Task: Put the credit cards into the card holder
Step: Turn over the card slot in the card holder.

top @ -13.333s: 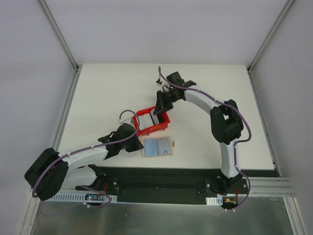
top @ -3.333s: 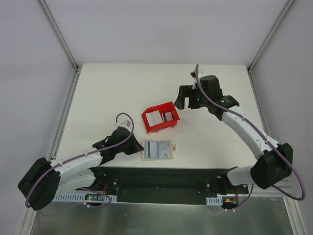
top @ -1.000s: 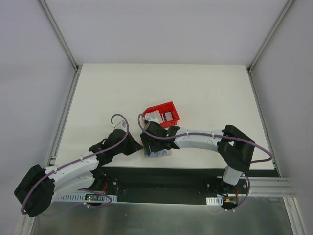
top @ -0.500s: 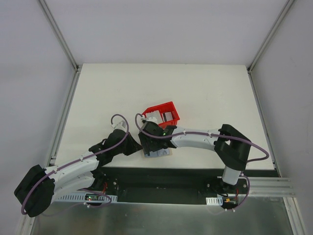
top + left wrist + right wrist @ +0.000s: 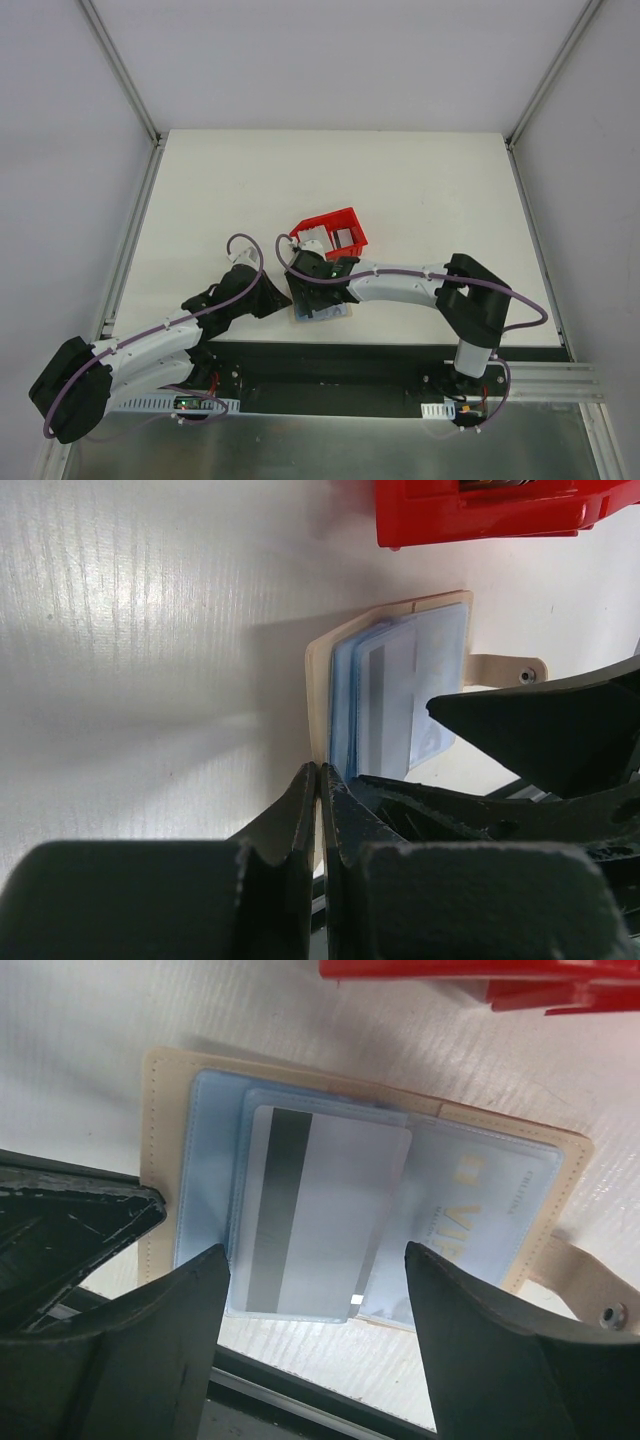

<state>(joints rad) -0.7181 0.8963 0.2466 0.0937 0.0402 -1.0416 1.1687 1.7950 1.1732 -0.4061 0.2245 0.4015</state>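
The tan card holder lies open near the table's front edge, pale blue lining up. A whitish credit card with a dark stripe lies on its left pocket. A second card with gold letters sits in the right sleeve. My right gripper hangs open just above, its fingers either side of the striped card and not touching it. My left gripper is shut, its tips resting on the holder's left edge. From above, the right wrist covers most of the holder.
The red two-compartment bin stands just behind the holder, with more cards upright in it. The holder's snap tab sticks out to the right. The black base rail runs close along the near side.
Over the last second my right gripper has shifted only slightly above the card holder, staying open. The left arm and the holder have not moved.
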